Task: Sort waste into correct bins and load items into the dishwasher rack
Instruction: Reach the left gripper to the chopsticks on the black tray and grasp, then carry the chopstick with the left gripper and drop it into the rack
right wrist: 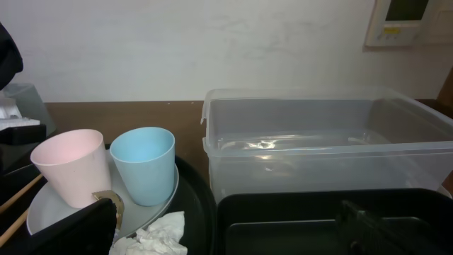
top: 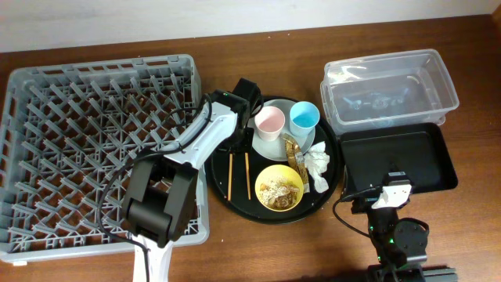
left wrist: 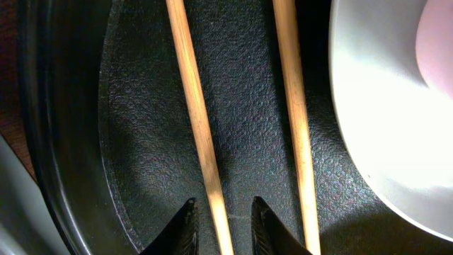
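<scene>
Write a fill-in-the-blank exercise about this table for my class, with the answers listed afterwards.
1. The pink cup and blue cup both stand on the white ____.
2. The left gripper is closing, with one fingertip on each side of a ____.
3. The bowl holding rice is coloured ____.
4. No dishes are in the grey ____.

Answers: plate; chopstick; yellow; rack.
</scene>
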You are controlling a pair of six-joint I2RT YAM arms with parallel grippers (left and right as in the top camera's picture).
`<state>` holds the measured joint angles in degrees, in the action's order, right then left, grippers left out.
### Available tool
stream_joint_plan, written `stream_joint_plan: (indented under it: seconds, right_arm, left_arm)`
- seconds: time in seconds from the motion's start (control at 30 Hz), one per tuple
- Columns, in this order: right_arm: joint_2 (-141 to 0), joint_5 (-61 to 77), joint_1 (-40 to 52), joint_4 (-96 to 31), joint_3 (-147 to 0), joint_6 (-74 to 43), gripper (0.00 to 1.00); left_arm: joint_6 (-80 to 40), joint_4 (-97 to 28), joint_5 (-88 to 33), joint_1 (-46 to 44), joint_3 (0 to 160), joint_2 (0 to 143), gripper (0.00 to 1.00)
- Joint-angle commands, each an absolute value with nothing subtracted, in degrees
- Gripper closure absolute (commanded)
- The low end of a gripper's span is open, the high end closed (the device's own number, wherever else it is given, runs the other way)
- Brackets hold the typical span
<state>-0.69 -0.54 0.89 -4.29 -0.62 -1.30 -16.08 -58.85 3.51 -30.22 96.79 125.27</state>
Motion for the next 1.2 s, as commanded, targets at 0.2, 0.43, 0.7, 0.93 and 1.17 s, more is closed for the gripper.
stream_joint_plan:
  seconds: [0.2, 0.43, 0.7, 0.93, 1.17]
  right_arm:
    - [-0.36, -0.62, 1.06, -4.67, -0.32, -1.28, 0.02]
    - [-0.36, -0.62, 1.06, -4.67, -0.32, -1.28, 0.01]
    - [-0.36, -0.62, 1.06, -4.67, -0.32, -1.28, 0.01]
    - [-0.36, -0.62, 1.06, -4.67, -0.32, -1.28, 0.01]
    - [-0.36, -0.62, 1.06, -4.67, -0.32, -1.28, 0.01]
  left_arm:
    - [-16.73, -52.88, 4.60, -30.22, 90.30, 125.89, 0.84]
    - [-16.71, -54.78, 4.62, -30.15, 93.60, 125.75, 0.99]
    - [-16.69, -76.29, 8.67, -24.05, 117.89, 117.12, 0.99]
    - [-17.37, -81.54, 10.74, -14.83, 115.11, 116.36, 0.99]
    - [-17.32, -72.05, 10.76, -14.83, 103.46, 116.36, 0.99]
